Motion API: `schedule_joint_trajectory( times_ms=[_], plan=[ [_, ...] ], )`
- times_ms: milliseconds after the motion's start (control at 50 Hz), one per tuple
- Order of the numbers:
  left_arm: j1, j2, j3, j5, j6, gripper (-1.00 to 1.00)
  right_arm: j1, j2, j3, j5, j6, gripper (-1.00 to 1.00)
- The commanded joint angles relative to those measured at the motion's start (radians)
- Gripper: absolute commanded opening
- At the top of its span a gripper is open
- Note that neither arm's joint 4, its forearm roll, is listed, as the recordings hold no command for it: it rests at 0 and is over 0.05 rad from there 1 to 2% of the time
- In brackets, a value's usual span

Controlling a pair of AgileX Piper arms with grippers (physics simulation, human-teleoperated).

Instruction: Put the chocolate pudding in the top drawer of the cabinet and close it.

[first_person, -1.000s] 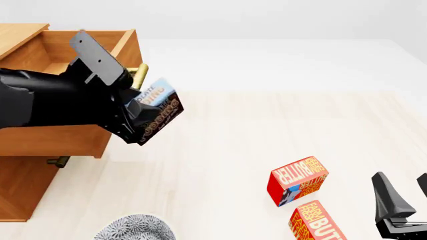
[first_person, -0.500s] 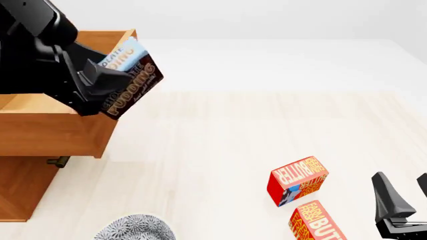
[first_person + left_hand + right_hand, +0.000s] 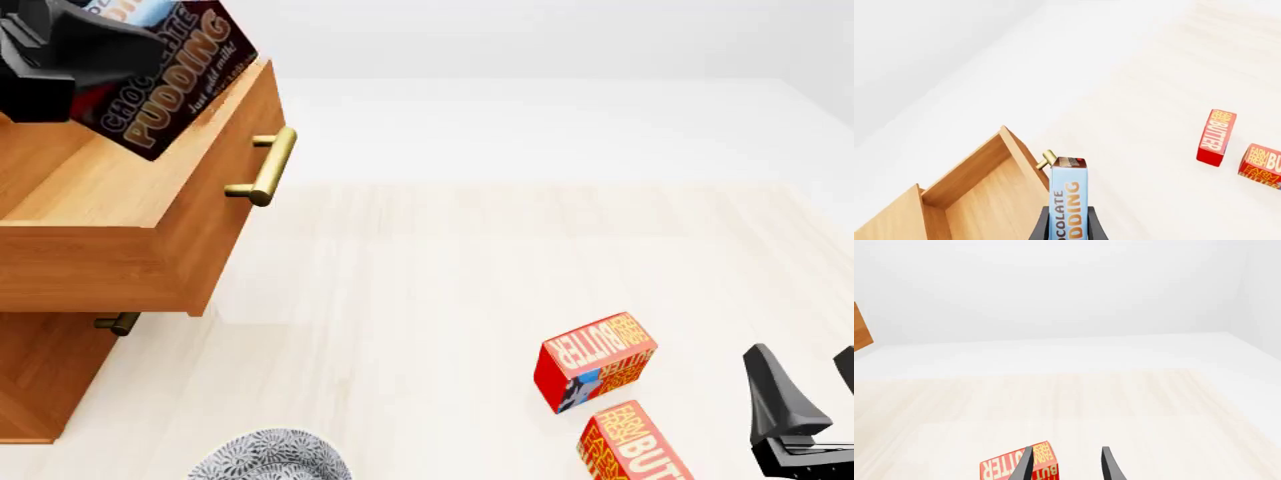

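My left gripper (image 3: pixel 80 62) is shut on the chocolate pudding (image 3: pixel 174 75), a thin box with a light-blue top and a dark brown lower part. It holds the box tilted, high above the open top drawer (image 3: pixel 107 270) of the orange-brown cabinet (image 3: pixel 40 385). The drawer's brass handle (image 3: pixel 267 165) points right. In the left wrist view the pudding (image 3: pixel 1067 197) sits between the fingers above the drawer's edge (image 3: pixel 1017 160) near the handle (image 3: pixel 1047 159). My right gripper (image 3: pixel 810 385) is open and empty at the near right; in its wrist view it (image 3: pixel 1066 466) is open above a butter box (image 3: pixel 1011 469).
Two red-orange butter boxes (image 3: pixel 597 360) (image 3: pixel 634 445) lie at the near right, just left of my right gripper. A patterned plate (image 3: pixel 267 458) sits at the near edge. The lower drawer's handle (image 3: pixel 118 322) shows under the open drawer.
My left gripper has carried the pudding up and to the left, from in front of the drawer to above its opening. The right arm has not moved.
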Motion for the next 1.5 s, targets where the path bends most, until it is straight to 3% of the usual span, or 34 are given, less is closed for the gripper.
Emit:
schedule_joint_trajectory(
  times_ms=[20,160,500,680,1060,1500],
  plan=[
    [0.084,0.008,-0.037,-0.002,0.013,-1.00,-0.001,-0.003,0.000,-0.001,-0.007,1.00],
    [0.175,0.028,-0.037,-0.014,-0.007,-1.00,-0.001,-0.003,0.000,-0.001,-0.007,1.00],
    [0.282,0.137,-0.010,-0.088,-0.076,-1.00,-0.001,-0.003,0.000,-0.001,-0.007,1.00],
    [0.361,0.139,0.080,-0.150,-0.087,-1.00,-0.001,-0.003,0.000,-0.001,-0.007,1.00],
    [0.413,0.080,0.254,-0.205,-0.114,-1.00,-0.001,-0.003,0.000,-0.001,-0.007,1.00],
    [0.411,0.074,0.314,-0.244,-0.144,-1.00,-0.001,-0.003,0.000,-0.001,-0.007,1.00]
  ],
)
